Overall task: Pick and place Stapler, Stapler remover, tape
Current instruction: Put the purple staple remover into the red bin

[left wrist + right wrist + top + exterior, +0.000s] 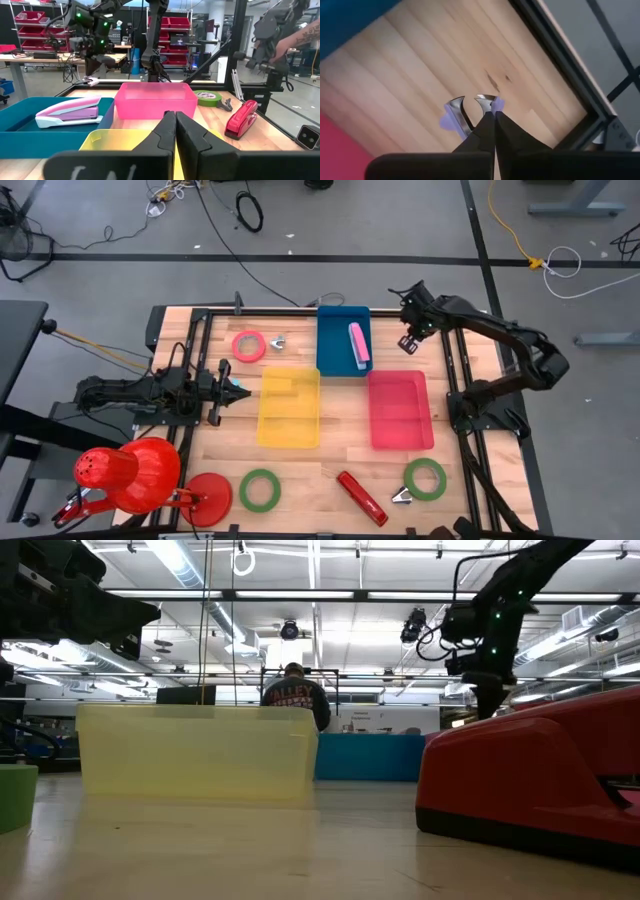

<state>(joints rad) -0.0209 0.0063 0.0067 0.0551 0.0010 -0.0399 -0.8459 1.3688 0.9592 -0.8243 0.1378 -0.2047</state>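
Closed jaws of my right gripper (492, 114) hang just over the purple remover (465, 112) beside the blue bin (333, 340) — stapler (358, 341) already inside; left gripper (243, 391) waits, closed, empty.

My two arms are matte black, jointed and cable-wrapped; each end effector (174, 131) tapers to slim dark fingers (482, 131).

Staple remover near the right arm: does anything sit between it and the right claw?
Nothing visible does. In the right wrist view the staple remover shows against bare table right at the tips of the shut right claw; whether they touch is unclear. The blue bin and pink bin sit aside.
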